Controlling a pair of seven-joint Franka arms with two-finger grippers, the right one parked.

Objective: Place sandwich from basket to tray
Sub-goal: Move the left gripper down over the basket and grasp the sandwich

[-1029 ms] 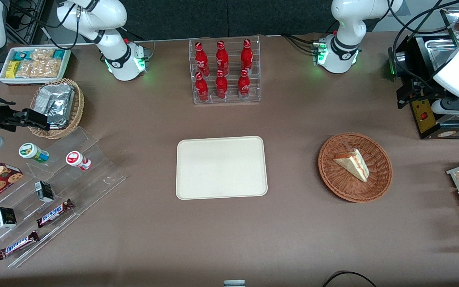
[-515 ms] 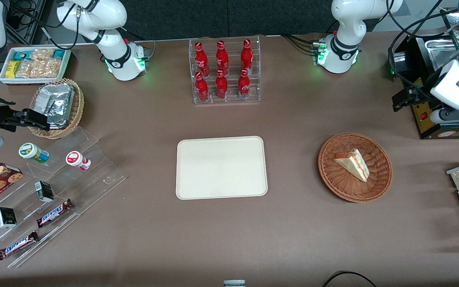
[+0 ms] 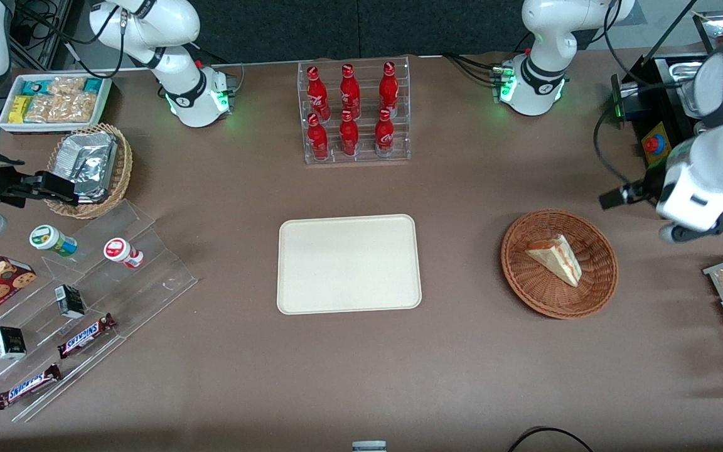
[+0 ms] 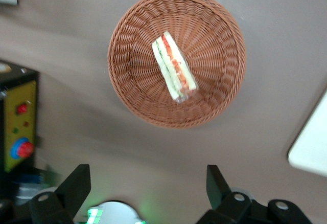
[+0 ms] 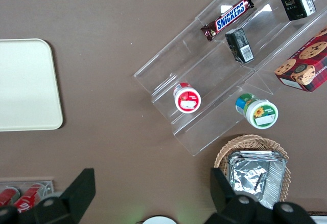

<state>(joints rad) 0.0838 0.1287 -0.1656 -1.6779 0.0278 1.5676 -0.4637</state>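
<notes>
sandwich (image 4: 174,66) in basket (image 4: 219,27), hand (image 4: 148,191) seemingly above, spread

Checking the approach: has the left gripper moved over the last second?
Yes. The gripper, fingers open, has come down, from beside the black control box toward the basket holding the sandwich.

Front view: taken from high above, facing down over the whole table. Left wrist view: aimed straight down from above the basket (image 4: 177,59), gripper (image 4: 148,191) fingers spread at the frame edge; basket (image 3: 559,263) and tray (image 3: 349,263) corner are shared with the front view. Right wrist view: downward over the acrylic shelf (image 5: 230,65), probably from similar height; tray (image 5: 28,85) shared.
</notes>
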